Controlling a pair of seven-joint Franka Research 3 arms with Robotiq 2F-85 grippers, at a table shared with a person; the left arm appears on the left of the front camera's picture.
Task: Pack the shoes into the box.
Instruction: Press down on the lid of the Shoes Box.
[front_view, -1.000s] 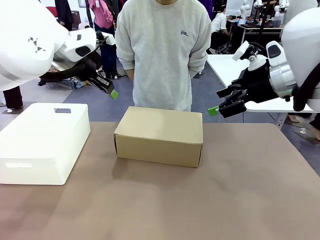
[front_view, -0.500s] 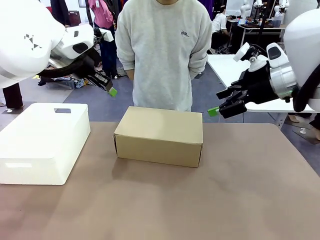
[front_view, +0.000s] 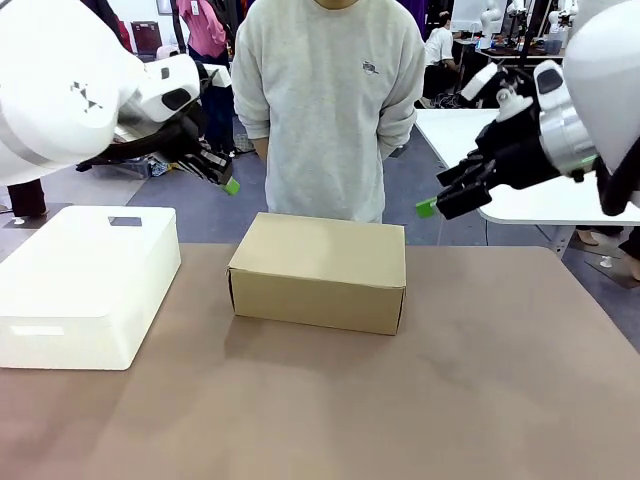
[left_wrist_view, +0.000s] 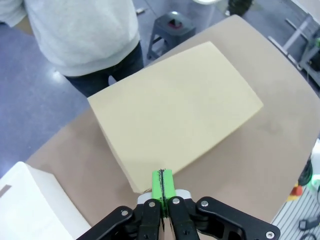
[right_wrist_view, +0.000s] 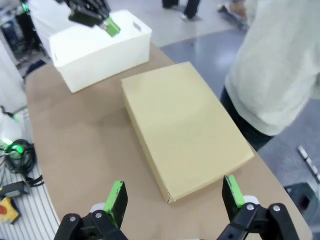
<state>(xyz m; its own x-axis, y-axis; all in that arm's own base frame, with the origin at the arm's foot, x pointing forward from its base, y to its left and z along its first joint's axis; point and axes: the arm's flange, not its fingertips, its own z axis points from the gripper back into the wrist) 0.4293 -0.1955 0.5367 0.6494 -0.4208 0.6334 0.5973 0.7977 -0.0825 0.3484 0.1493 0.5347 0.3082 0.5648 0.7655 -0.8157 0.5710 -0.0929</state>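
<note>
the box (front_view: 318, 270) sits shut at mid table (front_view: 480, 380), lid flat, long side facing the robot. white bin (front_view: 85, 280) stands near it on the robot's left side, not touching. left pincer (front_view: 229, 186) hangs in the air above the gap btwn bin & box, green pads pressed tight together w/ nothing btwn them, as seen in the left wrist view (left_wrist_view: 162, 183). right pincer (front_view: 428, 207) is up off the table past the box's right far corner, fingers spread wide & empty; its wrist view looks down on the box lid. person (front_view: 325, 100) in a grey sweatshirt stands just behind the box at the far edge.
</note>
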